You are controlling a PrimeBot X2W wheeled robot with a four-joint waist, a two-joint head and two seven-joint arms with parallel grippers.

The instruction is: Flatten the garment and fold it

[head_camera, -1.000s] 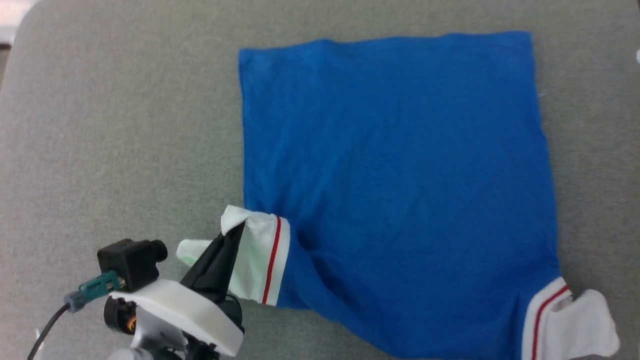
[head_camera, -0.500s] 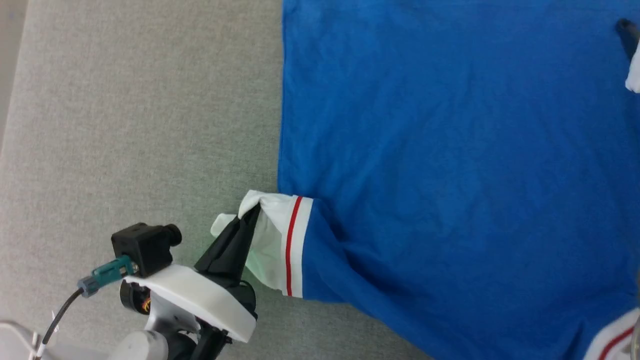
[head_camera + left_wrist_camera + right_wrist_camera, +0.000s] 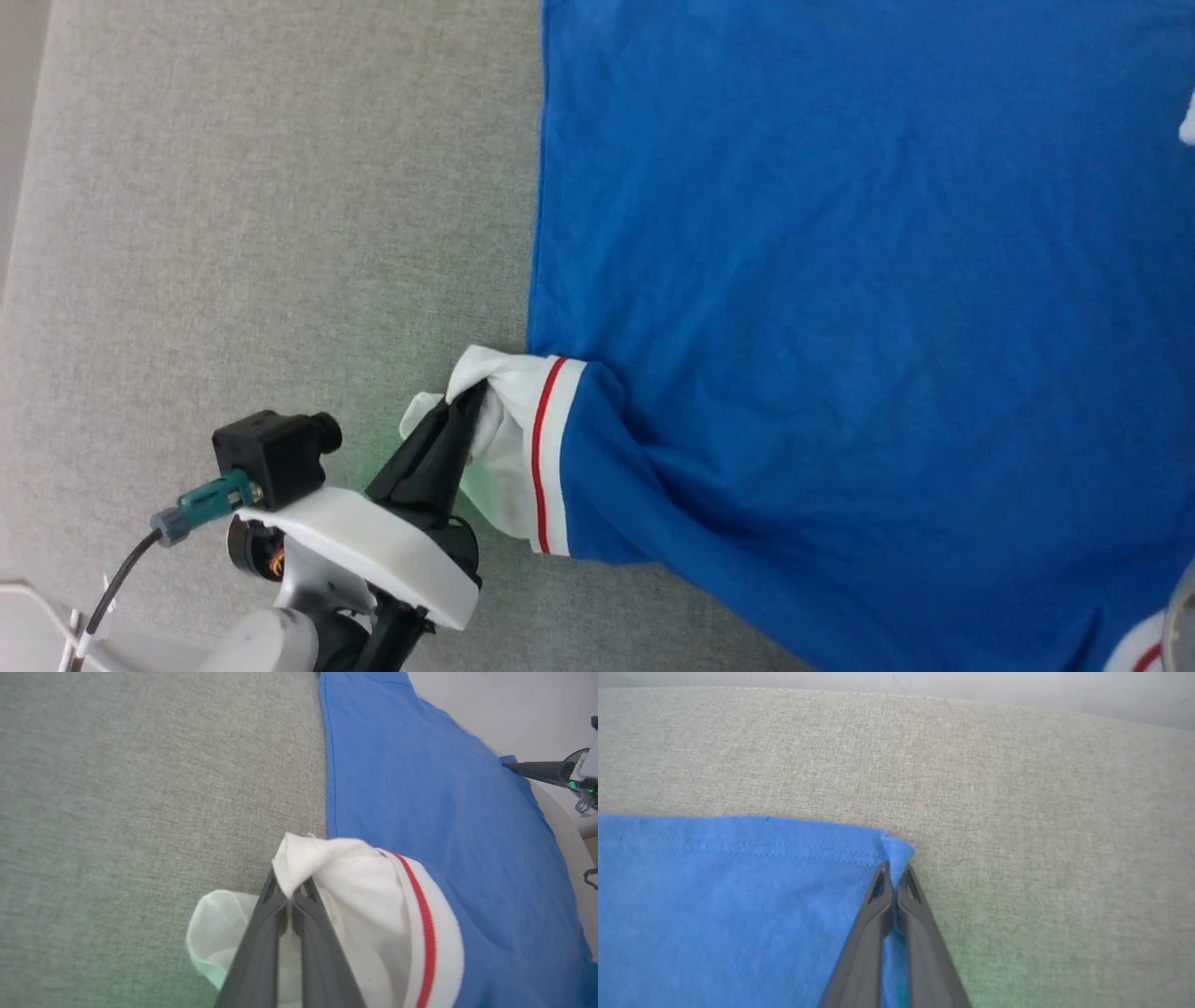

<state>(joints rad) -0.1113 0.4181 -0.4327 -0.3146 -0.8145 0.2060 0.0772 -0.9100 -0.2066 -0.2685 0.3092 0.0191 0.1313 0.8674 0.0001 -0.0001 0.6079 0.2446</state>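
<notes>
Garment [image 3: 840, 327] is spread over the grey worktop [image 3: 233, 233], filling the upper right and centre of the head frame. Plain blue side is up, no lettering visible.

Left end effector [image 3: 470, 401] is clenched on the cuff of the white sleeve [image 3: 513, 439], lower centre-left of the head frame. In the left wrist view [image 3: 292, 893] the tips pinch a peak of white cloth and the rest of the cuff bunches loosely around the fingers. It's a pinch on the edge, not a scoop.

Right end effector [image 3: 893, 877] is clamped on the blue hem corner [image 3: 897, 851], centre of the right wrist frame. The corner sticks up just past the tips. The hem runs straight off to frame left and lies flat on the worktop.

My read on the reason: the two grips sit on opposite ends of the garment, sleeve and far hem corner, so pulling them apart tensions the body and takes out slack. Creases [image 3: 672, 467] fan from the held sleeve into the body, so that area is the part not yet flat. The other sleeve [image 3: 1141, 651] barely shows at the lower right edge and I can't judge its state.

Looks like the flattening stage; no fold made yet.

Risk: the thin pinch on the cuff could slip under a hard pull.
</notes>
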